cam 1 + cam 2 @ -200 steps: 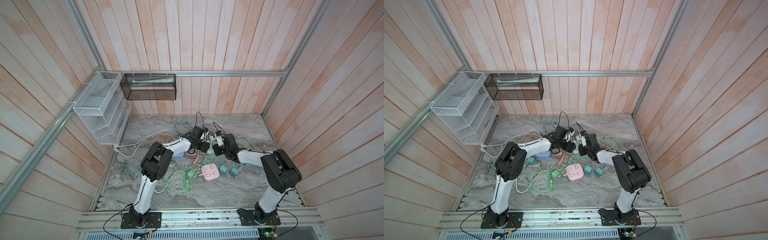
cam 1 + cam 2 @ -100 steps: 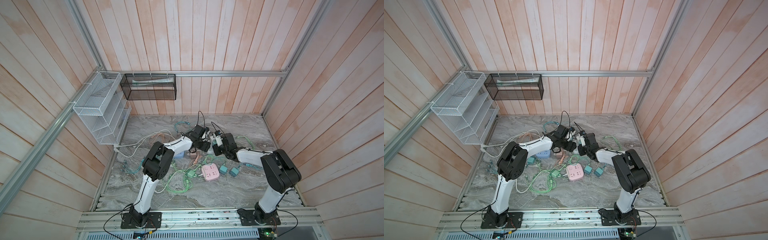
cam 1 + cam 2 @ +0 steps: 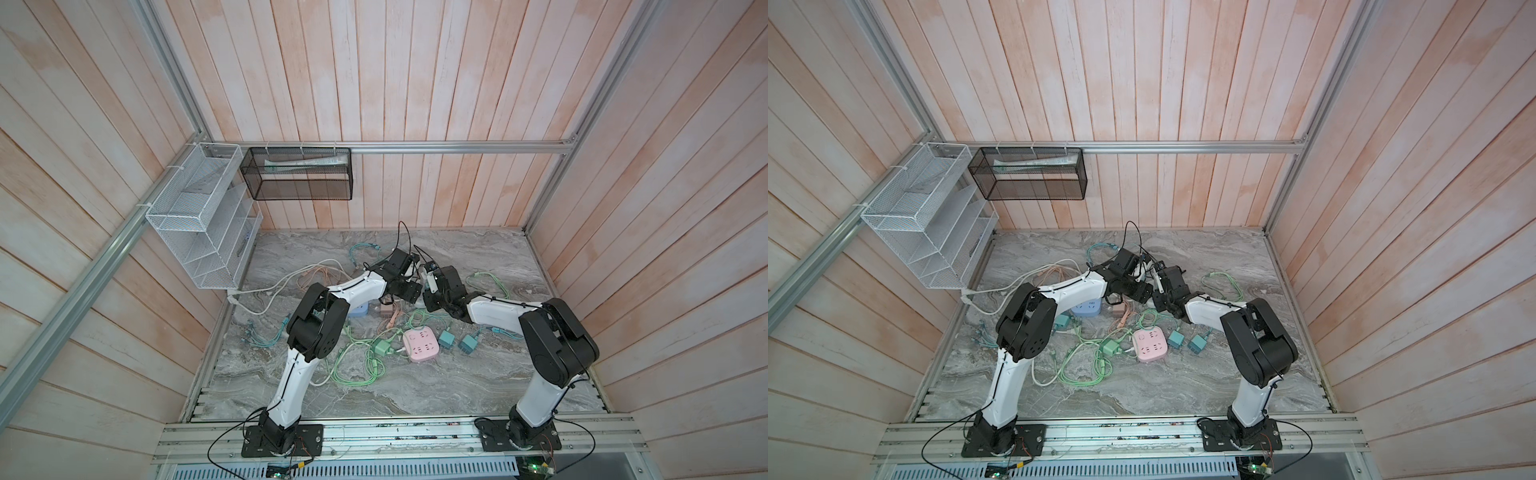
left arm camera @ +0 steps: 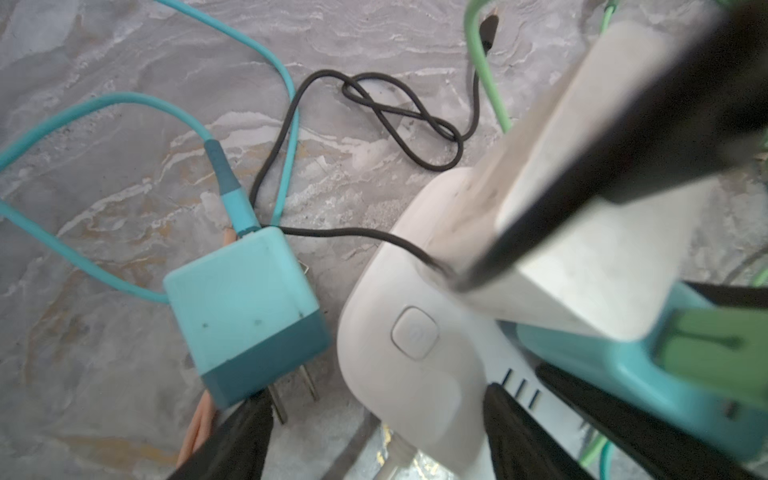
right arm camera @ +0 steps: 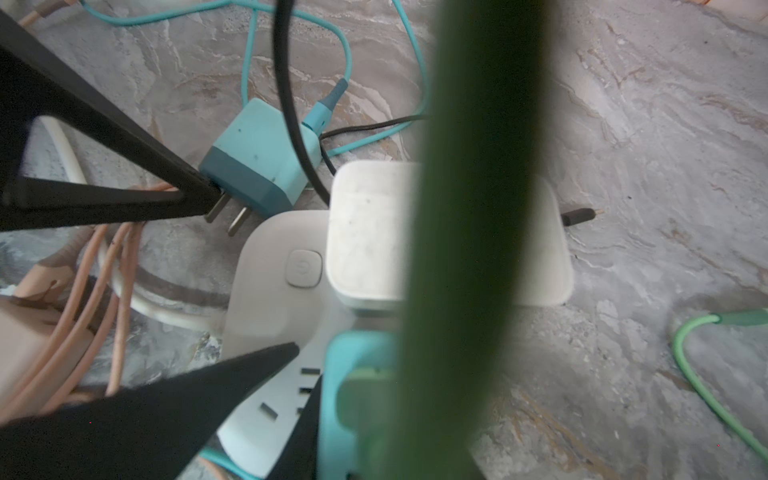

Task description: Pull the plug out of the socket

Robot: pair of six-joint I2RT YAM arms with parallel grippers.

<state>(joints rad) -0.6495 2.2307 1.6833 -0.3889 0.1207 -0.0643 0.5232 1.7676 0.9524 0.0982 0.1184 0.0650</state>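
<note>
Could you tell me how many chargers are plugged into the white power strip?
2: a white charger beside the power button, a teal charger next to it. Part of the power strip is hidden.

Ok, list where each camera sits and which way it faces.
Top views: high at the front, looking down on the table; left arm and right arm show whole.
Left wrist: on the left arm, looking down at the strip; left gripper shows at the edge.
Right wrist: on the right arm, looking down at the plug; right gripper shows, partly behind a blurred green cable.
Shared: both wrist views show strip, adapter, loose charger.
</note>
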